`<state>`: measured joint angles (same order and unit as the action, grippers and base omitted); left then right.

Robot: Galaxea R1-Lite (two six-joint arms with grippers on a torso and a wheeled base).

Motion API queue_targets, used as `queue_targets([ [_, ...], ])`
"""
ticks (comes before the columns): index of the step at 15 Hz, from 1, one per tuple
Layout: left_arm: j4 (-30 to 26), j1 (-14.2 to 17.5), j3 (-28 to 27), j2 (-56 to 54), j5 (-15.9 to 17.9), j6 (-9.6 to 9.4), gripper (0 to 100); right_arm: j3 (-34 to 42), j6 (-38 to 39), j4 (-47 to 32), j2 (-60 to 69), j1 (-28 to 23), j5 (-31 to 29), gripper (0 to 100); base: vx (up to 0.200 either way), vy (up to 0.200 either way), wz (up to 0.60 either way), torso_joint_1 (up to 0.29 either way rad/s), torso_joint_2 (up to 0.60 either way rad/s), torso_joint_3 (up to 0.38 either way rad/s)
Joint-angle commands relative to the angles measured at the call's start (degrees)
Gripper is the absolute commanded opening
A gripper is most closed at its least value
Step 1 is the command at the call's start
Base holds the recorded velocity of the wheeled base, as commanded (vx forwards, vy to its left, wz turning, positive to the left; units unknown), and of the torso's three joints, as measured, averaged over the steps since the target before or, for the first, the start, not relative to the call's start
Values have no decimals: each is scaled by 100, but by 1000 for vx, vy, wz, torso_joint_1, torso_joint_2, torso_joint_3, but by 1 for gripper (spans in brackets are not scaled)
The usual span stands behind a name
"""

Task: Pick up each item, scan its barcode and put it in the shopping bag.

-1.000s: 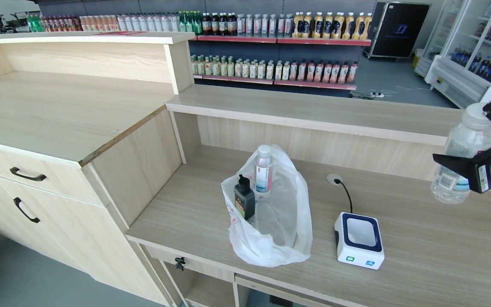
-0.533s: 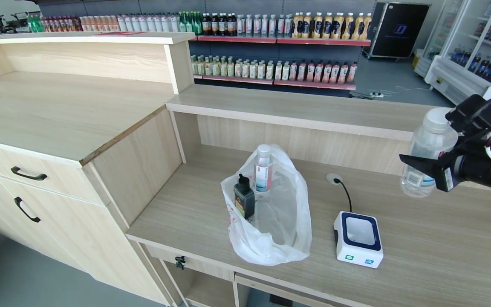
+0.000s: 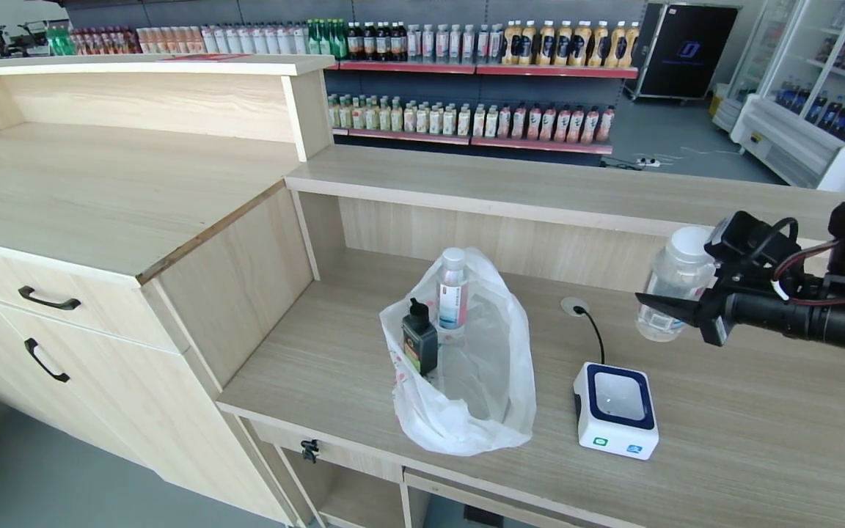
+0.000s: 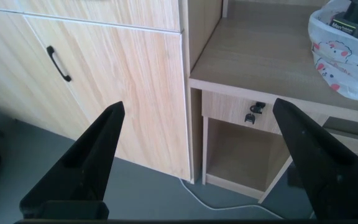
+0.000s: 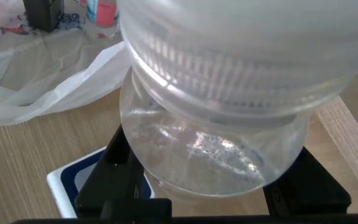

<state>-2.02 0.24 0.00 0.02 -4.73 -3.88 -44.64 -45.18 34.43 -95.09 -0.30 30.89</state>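
The right tool (image 3: 668, 304) holds a clear water bottle (image 3: 675, 282) by its lower part, one dark finger on each side of it. The bottle is in the air above the table (image 3: 760, 440), with its white cap up and a little tilted, near the back wall of the table and to the right of the scanner's cable (image 3: 593, 326). In the right wrist view the bottle (image 5: 216, 124) is very close to the camera, and a corner of the scanner (image 5: 73, 183) shows under it. The white scanner (image 3: 617, 411) stands on the table, just beside the plastic shopping bag (image 3: 466, 396) on its right side. The bag is open, and a small black bottle (image 3: 420, 341) and a clear bottle with a pink and blue label (image 3: 452, 293) stand upright inside it. The left tool (image 4: 197, 155) is wide open and holds nothing; it hangs low in front of the table, over the grey floor (image 4: 135, 199), beside the wooden cabinet door (image 4: 104, 74).
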Motion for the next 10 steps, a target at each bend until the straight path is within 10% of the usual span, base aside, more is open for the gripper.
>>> queue_targets([
  [1, 0, 2, 0, -2, -2, 1, 100, -36, -228, 20, -300, -40, 75, 0, 0, 0, 0, 0, 0, 0],
  [10, 0, 2, 0, 6, -2, -8, 100, -176, -641, 996, -1152, 66, 321, 0, 0, 0, 0, 0, 0, 0],
])
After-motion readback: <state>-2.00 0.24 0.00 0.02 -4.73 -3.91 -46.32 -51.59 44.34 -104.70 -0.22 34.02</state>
